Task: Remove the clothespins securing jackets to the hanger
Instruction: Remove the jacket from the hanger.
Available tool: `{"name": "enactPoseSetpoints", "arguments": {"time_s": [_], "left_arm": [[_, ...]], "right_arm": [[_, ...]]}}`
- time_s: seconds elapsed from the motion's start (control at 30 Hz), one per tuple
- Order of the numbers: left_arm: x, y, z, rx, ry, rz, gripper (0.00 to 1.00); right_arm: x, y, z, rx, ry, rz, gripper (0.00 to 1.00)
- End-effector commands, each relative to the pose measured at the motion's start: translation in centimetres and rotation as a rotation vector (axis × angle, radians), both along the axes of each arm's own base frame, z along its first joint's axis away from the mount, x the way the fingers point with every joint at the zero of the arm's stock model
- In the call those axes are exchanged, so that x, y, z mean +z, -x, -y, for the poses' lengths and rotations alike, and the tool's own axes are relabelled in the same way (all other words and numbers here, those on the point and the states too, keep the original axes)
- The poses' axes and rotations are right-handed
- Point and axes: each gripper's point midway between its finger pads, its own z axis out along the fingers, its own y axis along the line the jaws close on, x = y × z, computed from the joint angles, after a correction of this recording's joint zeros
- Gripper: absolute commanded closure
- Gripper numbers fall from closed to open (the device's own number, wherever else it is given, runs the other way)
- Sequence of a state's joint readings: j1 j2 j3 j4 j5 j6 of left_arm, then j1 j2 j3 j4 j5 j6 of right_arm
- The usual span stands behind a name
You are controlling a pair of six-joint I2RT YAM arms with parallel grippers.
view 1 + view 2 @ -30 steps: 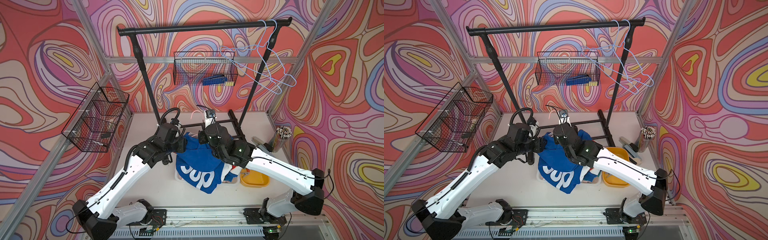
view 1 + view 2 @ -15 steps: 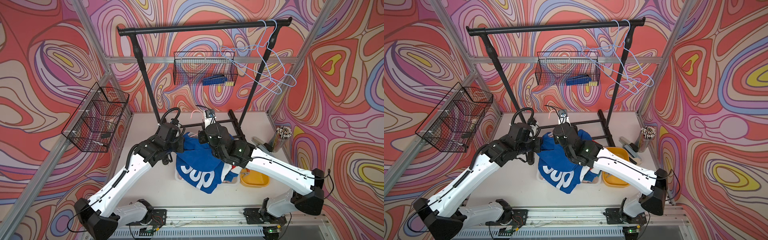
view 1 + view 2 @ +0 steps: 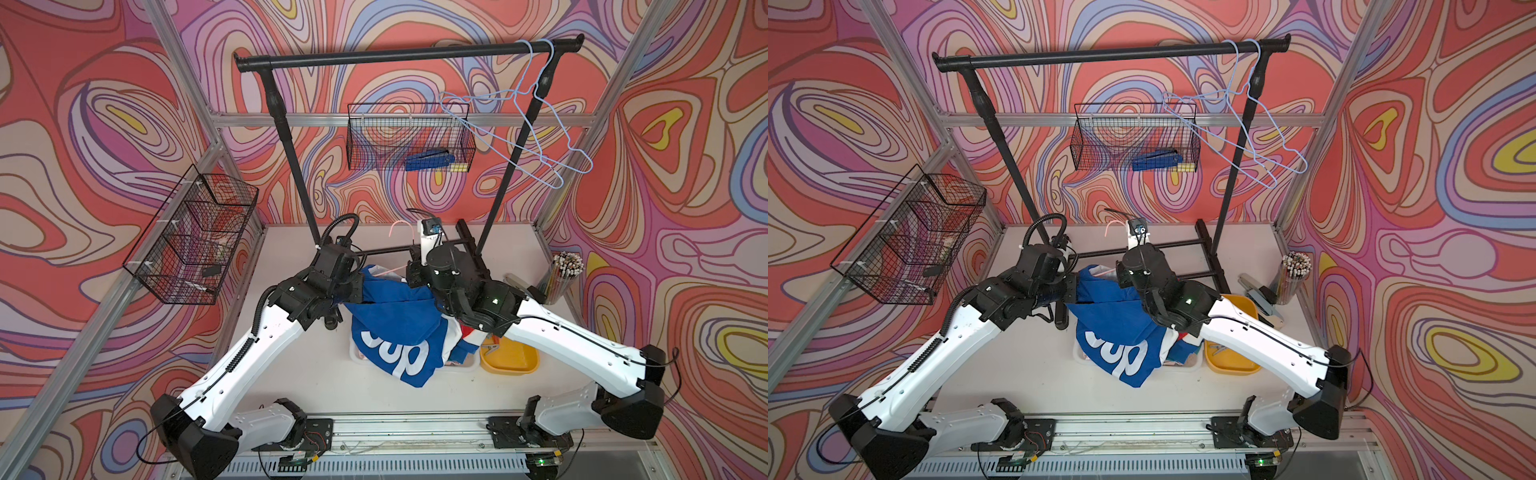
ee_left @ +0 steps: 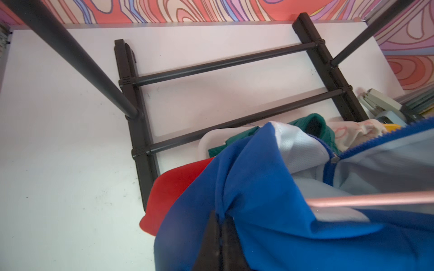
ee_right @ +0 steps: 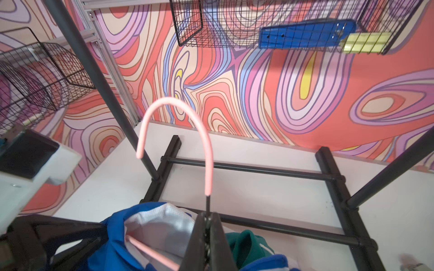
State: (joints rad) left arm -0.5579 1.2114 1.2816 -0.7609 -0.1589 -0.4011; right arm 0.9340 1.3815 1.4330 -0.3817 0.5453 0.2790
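**Three jackets, three hangers, one clothespin in view.** The blue hooded jacket point(image 3: 395, 332) hangs between the two grippers. The left gripper point(image 4: 222, 217) is closed on a fold of its blue cloth. The right gripper point(image 5: 207, 217) is clamped on the wire neck of the pink hanger point(image 5: 178, 105), whose arm runs inside the collar.

Below both grippers, the teal-green jacket point(image 4: 312, 124) and the pale pink jacket point(image 4: 357, 131) lie loose in a white tray point(image 4: 203, 143), on no hanger. Two light-blue hangers point(image 3: 537, 85) hang bare from the rail point(image 3: 395, 56), well above and beyond the right gripper.

A yellow tray point(image 3: 519, 368) sits nearer the robot's base than the right gripper, partly under its forearm. One clothespin point(image 3: 491, 347) shows in it; the covered part may hold more.

No clothespin is visible on the pink hanger, but cloth hides most of it. Judged state: two jackets freed, the third in hand.
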Motion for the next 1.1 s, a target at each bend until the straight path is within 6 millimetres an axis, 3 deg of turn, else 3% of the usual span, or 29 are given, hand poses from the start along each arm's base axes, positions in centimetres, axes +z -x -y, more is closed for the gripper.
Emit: {"name": "enactPoseSetpoints", "arguments": {"time_s": [0.0, 0.27, 0.53, 0.73, 0.9, 1.07], "left_arm": [[0.0, -0.2, -3.2, 0.098, -0.087, 0.017, 1.0], [-1.2, -0.8, -4.4, 0.137, -0.091, -0.001, 1.0], [-2.3, -1.0, -5.0, 0.147, -0.071, -0.026, 1.0], [-3.3, -0.4, -0.3, -0.055, 0.099, -0.064, 1.0], [-5.3, 0.5, 0.7, -0.103, 0.14, -0.107, 1.0], [-5.9, 1.3, 3.0, -0.183, 0.211, -0.118, 0.88]], "right_arm": [[1.1, 0.8, 2.0, 0.06, -0.084, -0.016, 1.0], [1.1, 0.4, 6.1, 0.062, -0.151, -0.047, 1.0], [1.0, -0.3, 8.2, 0.059, -0.222, -0.062, 1.0], [0.2, -1.5, 6.7, 0.096, -0.291, -0.087, 1.0], [1.2, -2.1, 6.3, 0.102, -0.328, -0.063, 1.0], [1.4, -2.9, 5.0, 0.139, -0.354, -0.07, 1.0]]}}
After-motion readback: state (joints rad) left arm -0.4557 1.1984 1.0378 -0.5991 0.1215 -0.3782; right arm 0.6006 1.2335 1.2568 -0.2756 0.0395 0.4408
